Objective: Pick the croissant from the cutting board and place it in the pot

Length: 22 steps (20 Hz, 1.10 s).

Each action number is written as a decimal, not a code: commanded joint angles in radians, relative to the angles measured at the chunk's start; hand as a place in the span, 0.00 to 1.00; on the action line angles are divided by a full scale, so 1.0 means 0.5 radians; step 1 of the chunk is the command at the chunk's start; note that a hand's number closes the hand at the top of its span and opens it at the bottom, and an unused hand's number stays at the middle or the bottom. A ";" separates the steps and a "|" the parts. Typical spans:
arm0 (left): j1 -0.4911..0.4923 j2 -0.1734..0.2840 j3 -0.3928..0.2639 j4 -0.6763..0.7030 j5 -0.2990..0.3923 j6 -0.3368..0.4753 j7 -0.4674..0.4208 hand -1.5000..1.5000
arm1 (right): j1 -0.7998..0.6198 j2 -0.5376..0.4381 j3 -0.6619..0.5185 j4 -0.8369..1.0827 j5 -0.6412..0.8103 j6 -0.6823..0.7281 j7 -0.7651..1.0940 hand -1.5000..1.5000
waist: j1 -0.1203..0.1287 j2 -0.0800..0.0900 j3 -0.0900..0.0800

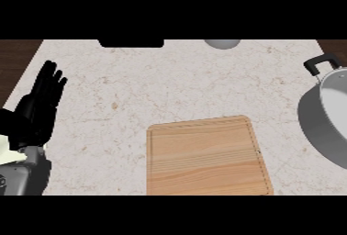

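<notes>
**Croissant Handling: Current State**

No croissant shows on the cutting board [207, 157] or in the visible part of the pot [327, 123]; its location cannot be determined. Expect a light, soft, flaky item: grasp it across the thick middle. The left hand [39, 103] rests at the left edge, fingers straight, holding nothing. The right hand is out of view.

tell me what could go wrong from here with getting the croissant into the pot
No croissant shows on the cutting board, so a reach there may close on nothing. The pot is cut by the view's right edge, so a drop could miss its rim. Only the left hand shows, resting open far from the pot.
</notes>
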 commanded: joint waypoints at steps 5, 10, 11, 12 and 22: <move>-0.046 -0.031 -0.037 0.020 -0.017 -0.006 0.004 0.50 | -0.197 -0.055 0.126 0.499 0.897 -0.674 -0.338 1.00 | 0.045 0.018 0.004; 0.001 0.014 0.041 0.055 -0.003 -0.060 -0.084 0.50 | -0.617 -0.183 0.187 1.275 0.984 -0.804 -0.575 1.00 | 0.038 0.010 0.002; 0.034 -0.052 -0.026 -0.025 -0.060 0.009 -0.024 0.50 | -0.619 -0.132 0.228 1.300 1.021 -0.859 -0.614 1.00 | 0.022 0.004 0.002; -0.053 0.042 0.063 0.027 0.063 -0.103 0.033 0.50 | -0.634 -0.173 0.178 1.527 0.997 -0.873 -0.733 1.00 | 0.033 0.010 0.003; 0.017 -0.038 0.021 0.046 -0.003 -0.062 -0.045 0.50 | -1.115 -0.239 0.214 2.407 0.857 -0.409 -0.876 0.00 | 0.048 0.015 0.005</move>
